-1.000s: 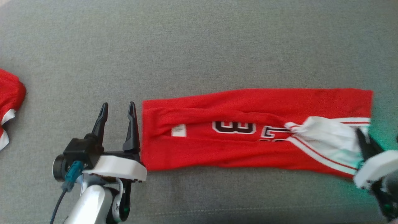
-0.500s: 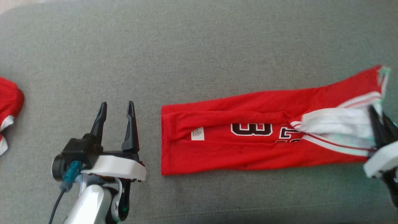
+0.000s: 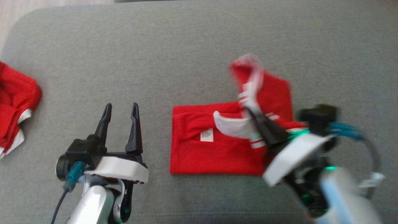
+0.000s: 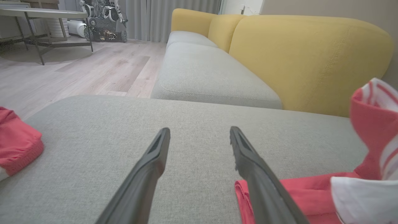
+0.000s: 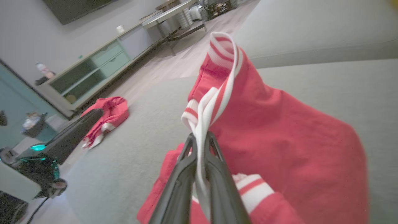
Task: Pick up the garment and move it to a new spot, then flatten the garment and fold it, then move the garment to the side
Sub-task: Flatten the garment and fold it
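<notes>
The garment, a bright red jersey with white trim, lies on the grey cushion to the right of my left gripper. My right gripper is shut on the white-striped hem and holds that end lifted and doubled back over the flat part. The right wrist view shows the striped hem pinched in the right gripper, with red fabric draping away below. My left gripper rests open on the cushion with nothing in it, just left of the garment's edge; its own view shows the left gripper spread wide.
A second red garment lies crumpled at the cushion's left edge. The cushion's rounded far-left corner borders wooden floor. Behind the seat rises a yellow sofa back. A table stands across the room.
My right gripper has swept left and up with the striped end, doubling the long garment over itself. The head camera has shifted a little. My left gripper has stayed put.
</notes>
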